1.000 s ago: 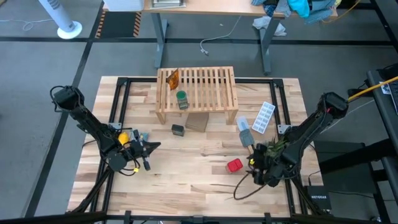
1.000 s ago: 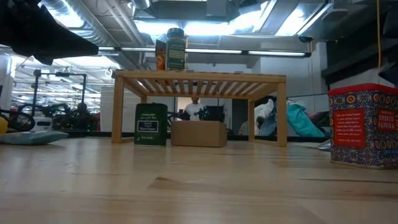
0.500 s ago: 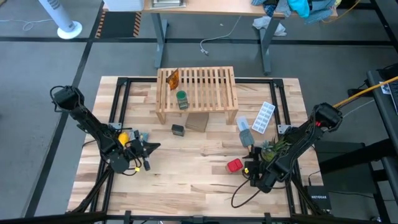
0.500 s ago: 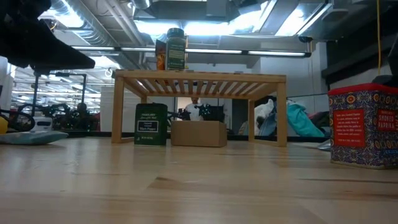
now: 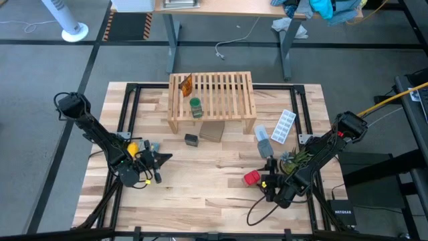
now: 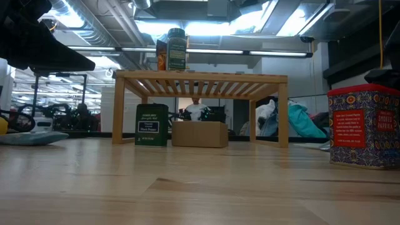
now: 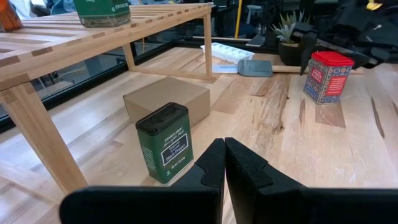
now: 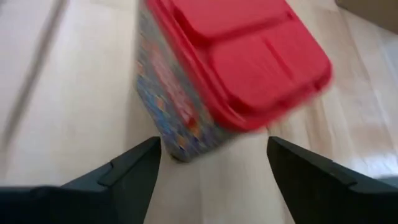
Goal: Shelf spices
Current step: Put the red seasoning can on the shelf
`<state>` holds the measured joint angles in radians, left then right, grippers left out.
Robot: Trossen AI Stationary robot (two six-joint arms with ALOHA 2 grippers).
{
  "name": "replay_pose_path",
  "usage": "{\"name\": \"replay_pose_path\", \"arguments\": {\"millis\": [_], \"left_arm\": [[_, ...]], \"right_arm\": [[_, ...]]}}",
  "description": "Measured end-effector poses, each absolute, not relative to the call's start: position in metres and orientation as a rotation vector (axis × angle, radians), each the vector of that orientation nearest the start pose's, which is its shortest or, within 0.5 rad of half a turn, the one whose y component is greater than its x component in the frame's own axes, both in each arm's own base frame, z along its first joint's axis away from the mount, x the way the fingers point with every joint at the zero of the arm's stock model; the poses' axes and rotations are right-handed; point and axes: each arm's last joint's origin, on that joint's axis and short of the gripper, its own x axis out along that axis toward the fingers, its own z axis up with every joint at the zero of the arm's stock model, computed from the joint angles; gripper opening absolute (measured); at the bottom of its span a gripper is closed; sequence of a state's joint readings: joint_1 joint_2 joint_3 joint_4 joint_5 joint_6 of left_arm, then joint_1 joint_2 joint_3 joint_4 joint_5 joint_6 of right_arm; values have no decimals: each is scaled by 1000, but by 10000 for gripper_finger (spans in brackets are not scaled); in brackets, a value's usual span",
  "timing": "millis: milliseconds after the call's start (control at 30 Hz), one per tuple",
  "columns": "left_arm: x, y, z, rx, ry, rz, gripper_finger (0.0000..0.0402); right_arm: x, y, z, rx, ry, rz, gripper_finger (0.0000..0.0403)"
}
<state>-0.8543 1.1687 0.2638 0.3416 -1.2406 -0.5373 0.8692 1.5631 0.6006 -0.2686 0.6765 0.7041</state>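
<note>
On table, front right: red jar [image 5: 251, 177] upright, not shelved
right gripper [image 8: 211, 163]: fingers spread wide, just beside the jar
left gripper [image 7: 222, 163]: fingers pressed together, empty, facing dark jar [image 7: 164, 142]
shelf [image 5: 211, 94]: held green jar [image 5: 194, 105], orange packet [image 5: 186, 83]

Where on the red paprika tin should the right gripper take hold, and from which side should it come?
Grip the red paprika tin by its two flat side walls, below the wider red lid. It stands upright, so the open right gripper, still just to the right of it, should probably close from above.
</note>
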Motion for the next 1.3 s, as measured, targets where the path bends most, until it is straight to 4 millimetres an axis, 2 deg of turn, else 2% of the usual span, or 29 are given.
{"name": "replay_pose_path", "arguments": {"millis": [367,1000,1300], "left_arm": [[139,-118,150,-34,172,433,5],[139,-118,150,-33,173,433,5],[139,-118,149,-43,175,437,5]], "right_arm": [[175,174,119,-170,805,-100,301],[206,160,112,-69,781,-135,301],[208,161,113,-49,755,-134,300]]}}
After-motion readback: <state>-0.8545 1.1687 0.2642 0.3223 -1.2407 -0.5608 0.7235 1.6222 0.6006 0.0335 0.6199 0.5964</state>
